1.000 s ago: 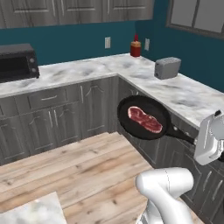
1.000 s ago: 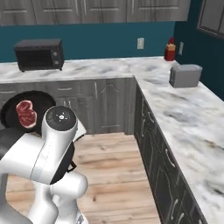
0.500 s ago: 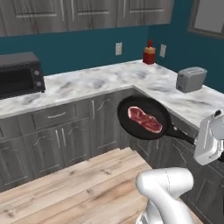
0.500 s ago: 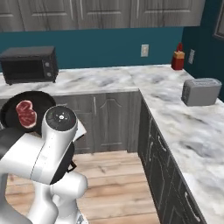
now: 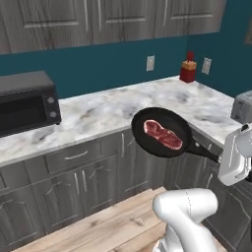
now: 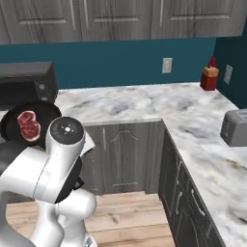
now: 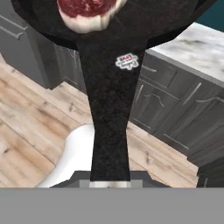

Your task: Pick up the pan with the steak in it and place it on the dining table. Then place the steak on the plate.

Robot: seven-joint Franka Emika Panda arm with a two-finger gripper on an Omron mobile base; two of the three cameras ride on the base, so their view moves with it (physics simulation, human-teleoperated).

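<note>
The black pan (image 5: 160,133) hangs level in the air in front of the grey cabinets, at about counter height. The red steak (image 5: 162,134) with its pale fat edge lies flat in it. My gripper (image 5: 221,158) is shut on the end of the pan's long handle, at the right of the left base view. In the hand view the handle (image 7: 109,109) runs up from the bottom to the pan, where the steak (image 7: 87,11) shows at the top edge. From the right base view the pan (image 6: 14,120) and steak (image 6: 29,126) sit at the far left, partly behind my arm. The dining table and the plate are out of view.
An L-shaped marble counter (image 5: 113,110) on grey cabinets runs along the teal wall. On it stand a black microwave (image 5: 24,106), a red bottle (image 5: 187,69) in the corner and a grey toaster (image 6: 235,126). Wooden floor (image 5: 108,226) lies below.
The whole picture has shifted: the base has moved, so the counter, microwave and toaster look bigger in both views. The pan with the steak stays held in the same place relative to the arm.
</note>
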